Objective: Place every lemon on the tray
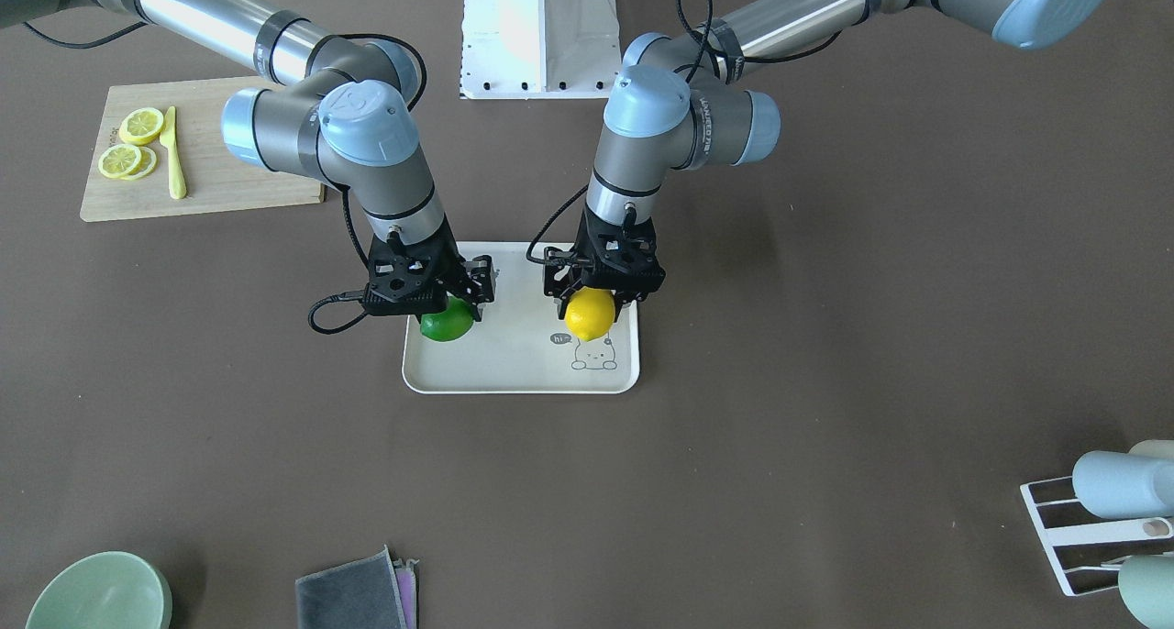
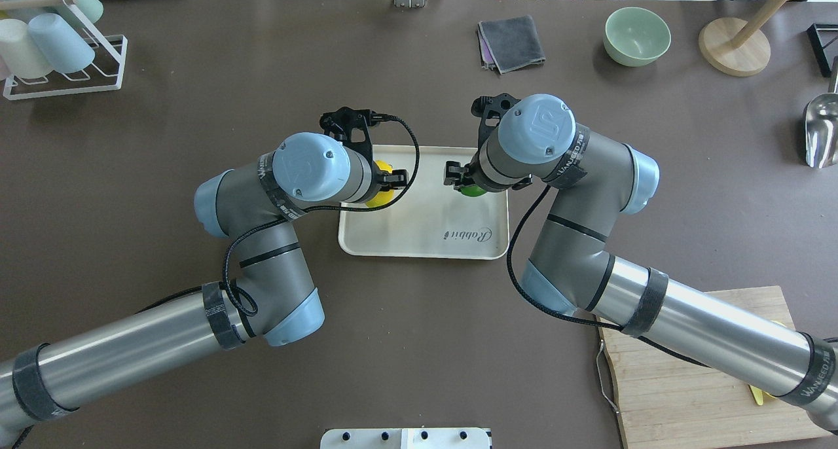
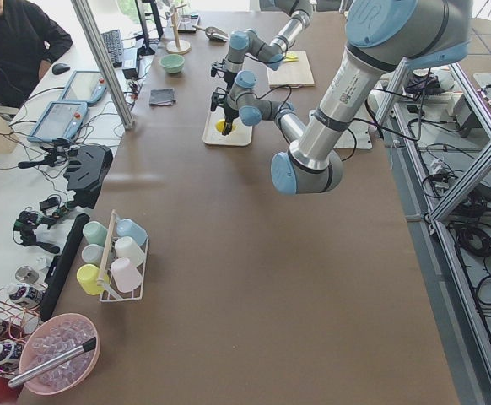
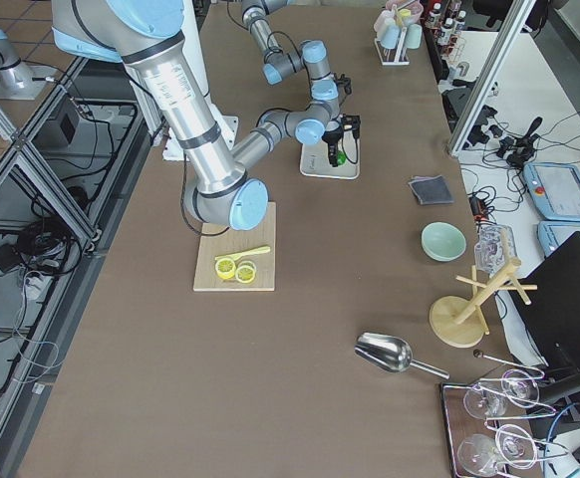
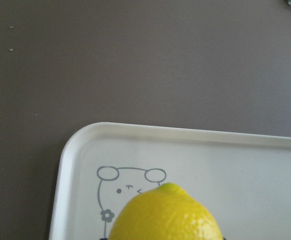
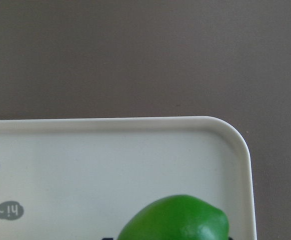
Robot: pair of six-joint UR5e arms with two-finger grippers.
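Note:
The cream tray (image 1: 514, 368) with the bunny drawing lies at the table's middle. My left gripper (image 1: 598, 297) is shut on the bright yellow lemon (image 1: 590, 315) and holds it low over the tray's bunny corner. The left wrist view shows this lemon (image 5: 165, 215) over the tray (image 5: 225, 160). My right gripper (image 1: 451, 301) is shut on the dark green lemon (image 1: 447, 323) over the tray's other far corner. The right wrist view shows it (image 6: 178, 220) above the tray (image 6: 110, 160). I cannot tell whether either fruit touches the tray.
A wooden cutting board (image 1: 220, 166) with lemon slices (image 1: 128, 148) and a yellow knife (image 1: 172, 152) lies on my right. A green bowl (image 1: 96, 597), a grey cloth (image 1: 353, 597) and a cup rack (image 1: 1101, 528) sit along the far edge.

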